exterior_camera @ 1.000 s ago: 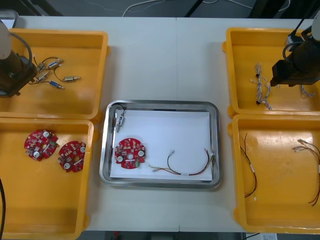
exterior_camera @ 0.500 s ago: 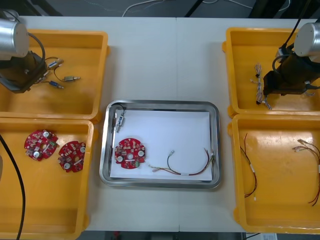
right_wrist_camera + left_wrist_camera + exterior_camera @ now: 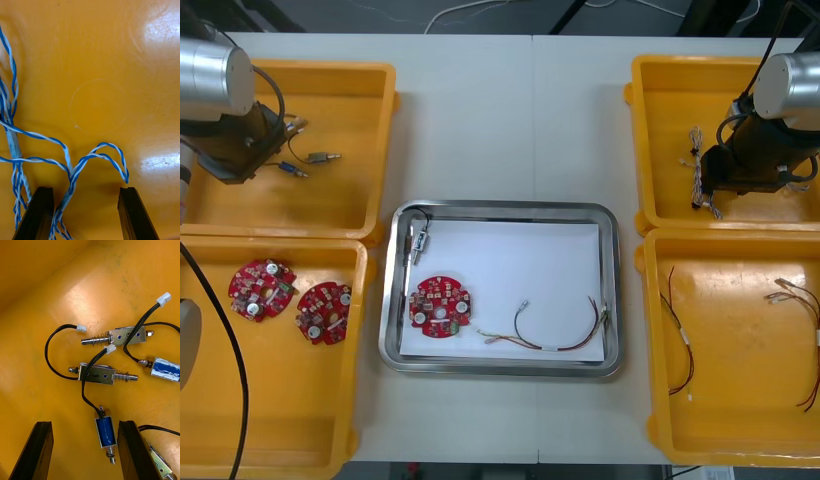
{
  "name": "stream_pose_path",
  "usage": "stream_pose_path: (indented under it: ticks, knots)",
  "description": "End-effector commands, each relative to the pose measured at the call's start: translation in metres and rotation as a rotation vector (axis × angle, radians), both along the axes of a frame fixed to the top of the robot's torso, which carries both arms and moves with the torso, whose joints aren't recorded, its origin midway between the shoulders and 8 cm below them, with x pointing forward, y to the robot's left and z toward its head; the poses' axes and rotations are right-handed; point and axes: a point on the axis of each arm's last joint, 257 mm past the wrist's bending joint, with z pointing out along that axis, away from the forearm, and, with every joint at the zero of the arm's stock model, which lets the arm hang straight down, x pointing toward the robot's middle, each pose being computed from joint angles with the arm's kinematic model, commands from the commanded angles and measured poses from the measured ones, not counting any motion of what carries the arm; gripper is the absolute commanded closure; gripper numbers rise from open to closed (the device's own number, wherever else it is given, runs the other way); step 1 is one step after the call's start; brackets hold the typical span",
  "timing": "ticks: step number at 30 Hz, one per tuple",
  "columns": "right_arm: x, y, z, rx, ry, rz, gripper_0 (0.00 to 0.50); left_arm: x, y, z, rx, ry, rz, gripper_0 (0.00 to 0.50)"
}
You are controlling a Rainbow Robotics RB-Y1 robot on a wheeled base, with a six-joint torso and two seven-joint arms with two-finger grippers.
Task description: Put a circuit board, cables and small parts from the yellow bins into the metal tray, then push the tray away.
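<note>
Both low, splayed: L gripper [image 3: 84,424], R gripper [image 3: 85,189]

On my feed, the pale, matt worktop [image 3: 500,120] spans nearly the whole front view and lies bare in the upper middle of the frame. A thin straight seam [image 3: 532,110] runs down it from the far edge, just right of centre. Past that edge, along the top of the frame, I see a strip of dark floor [image 3: 360,14]. A thin white cable [image 3: 445,13] curves across it at top centre, with a black slanted bar [image 3: 568,15] just to its right.
</note>
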Motion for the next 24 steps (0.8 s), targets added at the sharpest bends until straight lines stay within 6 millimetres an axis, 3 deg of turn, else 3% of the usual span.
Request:
stream_pose_path:
  ticks: [1,10,13,24]
  knots:
    - [0.007,0.019,0.015,0.05,-0.018,-0.023,0.0,0.017,-0.015,0.016,-0.032,-0.055,0.023,0.0]
    - [-0.001,0.022,0.013,0.09,0.013,-0.041,0.0,0.018,-0.014,0.007,-0.029,-0.044,0.014,0.0]
    - [0.001,0.022,0.013,0.088,0.005,-0.04,0.036,0.019,-0.014,0.007,-0.028,-0.046,0.014,0.0]
    - [0.011,0.01,0.008,0.071,-0.052,-0.043,0.038,0.022,-0.015,0.01,-0.018,-0.034,0.023,0.0]
